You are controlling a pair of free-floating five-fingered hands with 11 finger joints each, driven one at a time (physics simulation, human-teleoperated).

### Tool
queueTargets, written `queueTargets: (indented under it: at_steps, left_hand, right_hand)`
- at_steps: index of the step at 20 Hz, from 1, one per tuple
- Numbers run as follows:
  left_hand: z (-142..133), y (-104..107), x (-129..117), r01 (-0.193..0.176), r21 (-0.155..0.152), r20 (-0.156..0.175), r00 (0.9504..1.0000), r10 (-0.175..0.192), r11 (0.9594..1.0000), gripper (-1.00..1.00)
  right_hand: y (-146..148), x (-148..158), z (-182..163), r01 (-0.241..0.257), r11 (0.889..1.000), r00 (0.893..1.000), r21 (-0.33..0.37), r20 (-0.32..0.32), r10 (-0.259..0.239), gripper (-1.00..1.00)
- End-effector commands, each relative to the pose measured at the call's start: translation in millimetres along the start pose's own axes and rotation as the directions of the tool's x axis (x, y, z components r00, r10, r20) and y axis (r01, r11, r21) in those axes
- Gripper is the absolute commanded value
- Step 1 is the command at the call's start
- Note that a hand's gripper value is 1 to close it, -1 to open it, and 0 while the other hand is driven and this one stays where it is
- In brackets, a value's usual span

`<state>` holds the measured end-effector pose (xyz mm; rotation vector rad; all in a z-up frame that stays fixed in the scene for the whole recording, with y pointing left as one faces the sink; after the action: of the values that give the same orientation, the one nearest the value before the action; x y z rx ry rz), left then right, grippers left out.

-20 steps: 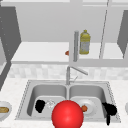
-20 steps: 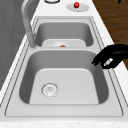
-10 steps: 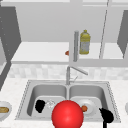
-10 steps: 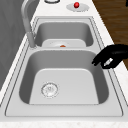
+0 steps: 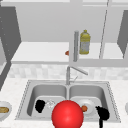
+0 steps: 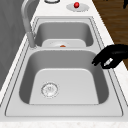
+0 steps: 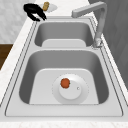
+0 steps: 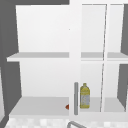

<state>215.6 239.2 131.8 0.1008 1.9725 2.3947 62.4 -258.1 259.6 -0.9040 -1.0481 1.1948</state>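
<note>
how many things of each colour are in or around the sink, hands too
black hands: 2, left hand, right hand
red: 2, big red ball, small fruit on the plate right of the sink
orange: 2, small fruit on the white plate, one in the cabinet by the bottle
yellow: 1, bottle
total: 7

Little has shifted between the earlier pictures and now. The black left hand (image 5: 40,105) hangs at the near edge of the left grey steel sink basin (image 6: 67,82) exactly as before, its fingers curled downward and holding nothing, and the black right hand (image 5: 102,113) has moved slightly left at the right basin's near edge.
</note>
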Motion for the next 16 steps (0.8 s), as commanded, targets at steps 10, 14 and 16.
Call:
queueTargets:
  at_steps: [10,14,16]
  left_hand:
    - [19,-4,2,-0.021,0.025,-0.006,0.9998,0.021,0.9995,-1.0]
    - [43,-7,4,-0.066,0.012,0.013,0.9977,0.066,0.9977,-1.0]
    - [57,-9,6,-0.088,0.01,0.017,0.996,0.087,0.9961,-1.0]
  right_hand:
    - [-3,3,-5,0.002,1.0,1.0,-0.018,0.003,-0.002,0.0]
    - [-3,3,-5,0.005,1.0,1.0,-0.022,0.002,-0.005,0.0]
    - [-3,3,-5,0.007,1.0,1.0,-0.023,0.002,-0.007,0.0]
